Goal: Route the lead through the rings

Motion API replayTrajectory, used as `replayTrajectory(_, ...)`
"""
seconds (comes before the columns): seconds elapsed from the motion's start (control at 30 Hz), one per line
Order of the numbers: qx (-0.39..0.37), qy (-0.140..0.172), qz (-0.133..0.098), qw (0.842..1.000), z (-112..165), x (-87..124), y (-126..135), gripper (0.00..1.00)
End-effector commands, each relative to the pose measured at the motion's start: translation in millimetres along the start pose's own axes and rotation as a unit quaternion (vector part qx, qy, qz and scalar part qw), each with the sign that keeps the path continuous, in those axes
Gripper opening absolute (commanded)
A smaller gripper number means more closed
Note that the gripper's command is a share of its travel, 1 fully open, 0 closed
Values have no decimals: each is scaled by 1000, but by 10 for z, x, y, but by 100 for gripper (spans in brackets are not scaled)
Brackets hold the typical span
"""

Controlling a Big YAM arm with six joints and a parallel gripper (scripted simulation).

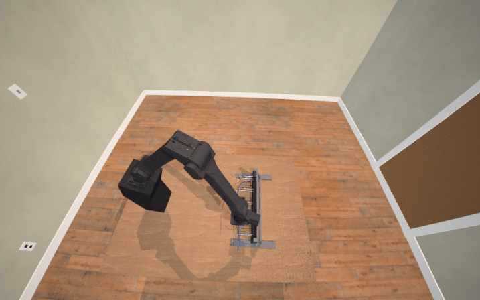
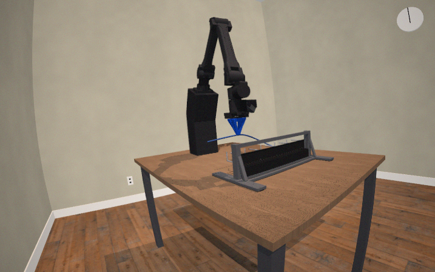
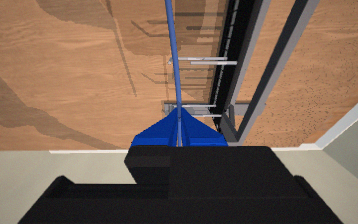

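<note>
Blue and thin, the lead [image 2: 224, 138] hangs in the air above the rack [image 2: 242, 162], and we take that rack as our landmark. We see the lead pinched at the tip of the gripper [image 2: 237, 132], whose blue fingers are drawn almost fully together on it, forming a narrow wedge that points down. From that pinch the lead arches two ways: one stretch slopes down toward the rack's front face, on the side that faces the arm's pedestal, and the other stretch runs out past the rack's near end, its free tip in the air off that end. In the wrist view the lead [image 3: 172, 55] runs straight away from the fingers, alongside the black patch panel [image 3: 230, 60] and above the pale metal rings [image 3: 205, 62] that jut from the rack's front. We cannot tell from these views whether the lead sits inside any ring, nor which port numbers lie at which end.

We see the gripper held well above the rack's top rail [image 2: 273, 139], on the pedestal side of it and nearer the rack's near end than its far end. The dark arm [image 1: 219, 182] reaches down to it from a tall black pedestal [image 2: 201, 124] that stands behind the rack. The rack rests on its two flat feet on the wooden table [image 2: 313, 202], away from the table's edges.
</note>
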State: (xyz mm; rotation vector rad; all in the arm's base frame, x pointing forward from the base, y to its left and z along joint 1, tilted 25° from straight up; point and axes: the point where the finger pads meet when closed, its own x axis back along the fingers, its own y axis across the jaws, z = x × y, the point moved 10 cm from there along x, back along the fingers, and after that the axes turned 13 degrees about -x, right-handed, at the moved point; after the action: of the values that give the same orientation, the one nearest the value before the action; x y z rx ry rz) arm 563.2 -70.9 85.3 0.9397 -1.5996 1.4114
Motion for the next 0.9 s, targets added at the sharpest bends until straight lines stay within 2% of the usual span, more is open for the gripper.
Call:
replayTrajectory(0.0,-6,8,24,1000,126,60,-196,0)
replayTrajectory(0.1,-6,8,30,999,123,88,-225,0)
replayTrajectory(0.2,-7,8,22,1000,129,-17,-183,0)
replayTrajectory(0.37,-8,8,22,1000,129,-51,-182,0)
replayTrajectory(0.4,-6,8,45,999,113,162,-301,0)
replayTrajectory(0.43,-7,8,45,999,113,149,-301,0)
replayTrajectory(0.5,-9,8,22,1000,130,-105,-181,0)
replayTrajectory(0.87,-11,8,27,1000,128,-248,-207,0)
